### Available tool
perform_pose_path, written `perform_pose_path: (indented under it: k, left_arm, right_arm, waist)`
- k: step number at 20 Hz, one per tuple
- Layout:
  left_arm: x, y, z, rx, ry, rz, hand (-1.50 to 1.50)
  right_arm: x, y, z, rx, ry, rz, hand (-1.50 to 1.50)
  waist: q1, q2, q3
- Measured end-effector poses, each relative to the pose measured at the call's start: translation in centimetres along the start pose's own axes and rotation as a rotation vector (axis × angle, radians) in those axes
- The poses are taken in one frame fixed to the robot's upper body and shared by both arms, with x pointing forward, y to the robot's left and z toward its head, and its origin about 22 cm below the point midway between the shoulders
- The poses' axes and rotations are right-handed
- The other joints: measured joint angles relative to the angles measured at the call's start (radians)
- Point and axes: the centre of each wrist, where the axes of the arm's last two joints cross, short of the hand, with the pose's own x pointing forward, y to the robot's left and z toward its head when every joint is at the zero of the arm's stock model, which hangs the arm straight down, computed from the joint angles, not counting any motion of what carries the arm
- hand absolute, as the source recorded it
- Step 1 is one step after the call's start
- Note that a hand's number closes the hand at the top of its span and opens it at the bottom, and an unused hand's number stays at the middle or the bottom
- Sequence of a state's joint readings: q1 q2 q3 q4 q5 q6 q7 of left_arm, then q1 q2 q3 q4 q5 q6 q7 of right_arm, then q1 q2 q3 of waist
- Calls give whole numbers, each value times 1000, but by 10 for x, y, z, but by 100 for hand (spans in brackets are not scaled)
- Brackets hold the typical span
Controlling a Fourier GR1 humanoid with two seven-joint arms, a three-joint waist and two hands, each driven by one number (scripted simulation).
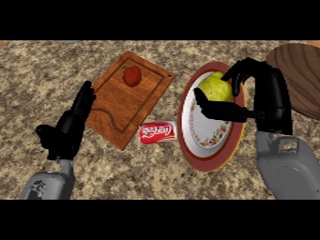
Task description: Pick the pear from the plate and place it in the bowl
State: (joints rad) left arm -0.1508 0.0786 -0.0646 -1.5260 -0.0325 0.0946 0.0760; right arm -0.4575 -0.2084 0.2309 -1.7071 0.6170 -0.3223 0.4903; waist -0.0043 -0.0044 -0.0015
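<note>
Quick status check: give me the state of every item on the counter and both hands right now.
pear: on the plate, right hand curled round it
plate: on the counter, holding the pear
wooden bowl: right of the plate
red fruit: on the cutting board
red soda can: lying flat
right hand: shut on the pear
left hand: open, resting

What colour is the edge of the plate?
The plate has a red rim around a white middle with small coloured decorations, shown in the head view.

the red soda can bears white lettering, too small to read.
</note>
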Motion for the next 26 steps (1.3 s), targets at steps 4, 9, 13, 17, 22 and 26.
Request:
perform_pose_path:
  k: [4, 9, 13, 17, 22, 26]
  left_arm:
    - [2, 0, 2, 2, 5, 1, 0]
    - [1, -5, 1, -8, -2, -1, 0]
    - [1, -4, 3, -12, -3, 3, 0]
    - [0, -2, 1, -8, -6, 4, 0]
    - [0, 3, 1, -16, -4, 2, 0]
    - [4, -5, -3, -19, -8, 1, 0]
  right_arm:
    - [35, -28, -19, -55, 24, 81, 150]
    - [57, -50, -47, -107, 71, 133, 150]
    - [63, -69, -71, -153, 107, 158, 150]
    - [55, -82, -95, -174, 150, 169, 150]
    - [26, -100, -118, -201, 216, 300, 150]
    - [-4, -110, -134, -200, 263, 440, 150]
  waist:
    - [2, 0, 0]
    - [6, 3, 1]
    - [9, 4, 1]
    - [10, 5, 1]
    - [13, 7, 1]
    - [17, 9, 1]
